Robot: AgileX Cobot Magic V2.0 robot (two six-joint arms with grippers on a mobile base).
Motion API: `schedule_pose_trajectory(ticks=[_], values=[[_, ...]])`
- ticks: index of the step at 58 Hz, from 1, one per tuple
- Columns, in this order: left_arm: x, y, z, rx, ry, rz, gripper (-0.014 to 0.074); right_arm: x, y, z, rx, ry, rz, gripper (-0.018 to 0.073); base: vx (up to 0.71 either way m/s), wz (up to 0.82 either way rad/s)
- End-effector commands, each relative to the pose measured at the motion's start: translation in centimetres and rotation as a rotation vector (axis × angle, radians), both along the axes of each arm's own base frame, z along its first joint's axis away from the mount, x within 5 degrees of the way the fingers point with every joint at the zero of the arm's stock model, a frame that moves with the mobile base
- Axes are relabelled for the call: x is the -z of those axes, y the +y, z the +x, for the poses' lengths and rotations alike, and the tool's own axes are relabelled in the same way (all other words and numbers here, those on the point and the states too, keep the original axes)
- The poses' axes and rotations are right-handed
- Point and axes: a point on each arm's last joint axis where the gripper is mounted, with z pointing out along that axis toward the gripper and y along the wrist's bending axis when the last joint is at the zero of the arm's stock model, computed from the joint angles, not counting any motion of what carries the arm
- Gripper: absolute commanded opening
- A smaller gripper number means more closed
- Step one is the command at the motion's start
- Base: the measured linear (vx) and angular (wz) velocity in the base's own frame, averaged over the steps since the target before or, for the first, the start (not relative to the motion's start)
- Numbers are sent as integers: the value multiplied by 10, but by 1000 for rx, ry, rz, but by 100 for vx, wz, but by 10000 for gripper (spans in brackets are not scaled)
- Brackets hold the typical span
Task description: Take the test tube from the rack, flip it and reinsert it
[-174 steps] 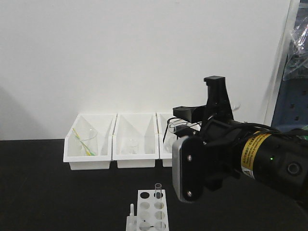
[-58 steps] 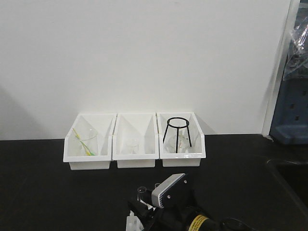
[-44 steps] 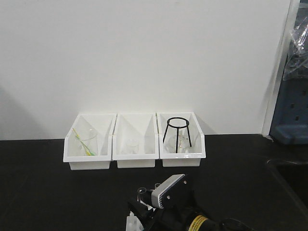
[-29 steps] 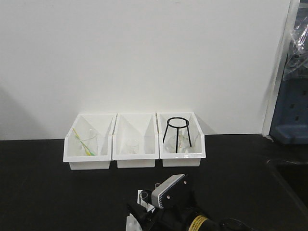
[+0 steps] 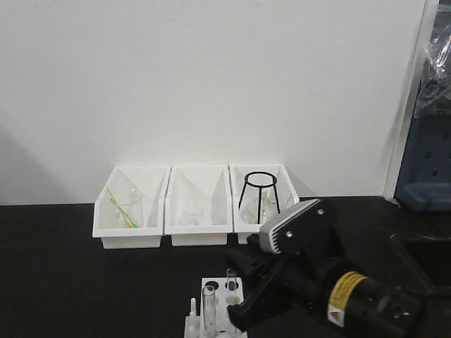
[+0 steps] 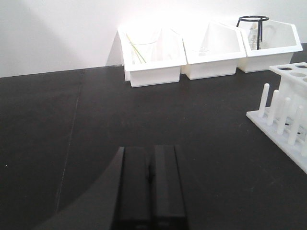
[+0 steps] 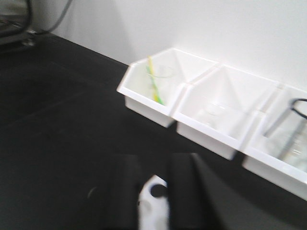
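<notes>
At the near edge of the black table (image 5: 63, 282) stands the rack (image 5: 220, 299), and the test tube (image 5: 208, 310) sits upright in one of its front holes, its rimmed mouth up. A thinner clear tube (image 5: 230, 280) stands in a hole further back. The right pincer (image 5: 243, 310) hangs just beside the rack, its dark fingers close to the tubes; from the front I cannot tell how wide it is parted or whether it touches any glass, and its own blurred camera shows only two dark fingers astride a white corner of the rack (image 7: 152, 203). The left pincer (image 6: 149, 191) rests low over bare table, well apart from the rack, its two fingers pressed together with nothing between them.

That tube looks light, stiff, smooth and brittle. I judge a gentle squeeze on the bare glass above the rack top, below the rim, would hold it best; too hard and it may crack, too soft and it may slip during the flip.
</notes>
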Motion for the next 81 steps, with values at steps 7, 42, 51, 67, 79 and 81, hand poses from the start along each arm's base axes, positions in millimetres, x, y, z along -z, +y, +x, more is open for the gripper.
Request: schedule_pose_trajectory(ticks=[7,42,51,67,79,81], values=[[-9,-1,0,14,-90,-22,-6,-61,-40,-48,98,-35,48,-16,0,0],[-9,-1,0,14,-90,-22,-6,11,-112,-162,101,-107,120,-11,0,0],[-9,-1,0,14,-90,-22,-6,27,-112,-163,102,-73,96,-11,0,0],[-9,-1,0,14,-90,-22,-6,62,-138,-177,286,-124,177,-11,0,0],[-9,-1,0,14,-90,-22,-6,98,-159,-192,520,-241,201,-11,0,0],[-9,-1,0,14,-90,-22,-6,99,-161,-195,546,-231,196,-11,0,0]])
